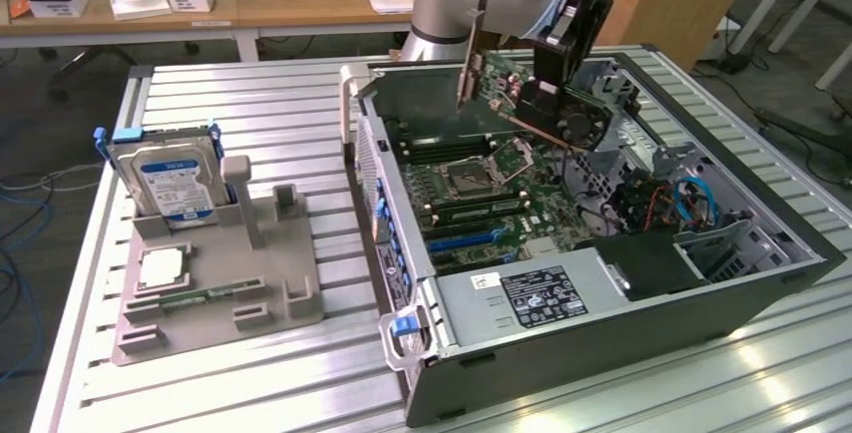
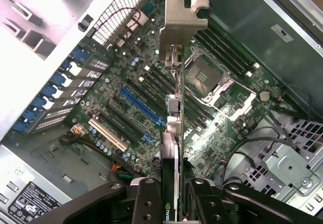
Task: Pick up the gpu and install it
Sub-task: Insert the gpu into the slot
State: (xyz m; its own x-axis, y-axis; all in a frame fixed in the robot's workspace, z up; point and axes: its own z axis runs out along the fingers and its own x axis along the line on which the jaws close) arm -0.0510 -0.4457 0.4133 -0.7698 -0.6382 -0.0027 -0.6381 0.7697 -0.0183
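While the gripper (image 2: 175, 204) clamps the gpu (image 1: 513, 79) firmly between its fingers, the card hangs tilted above the open computer case (image 1: 600, 363), in the upper middle of the exterior view. From the wrist it runs edge-on over the motherboard (image 2: 116, 77), silver bracket (image 2: 181, 27) farthest from the jaws. The long blue slot (image 2: 142, 108) lies off to one side, at an angle to the card. Doing this well, I judge, means squaring the card upright, turning its edge parallel to the slot, bracket toward the case wall, and descending evenly.
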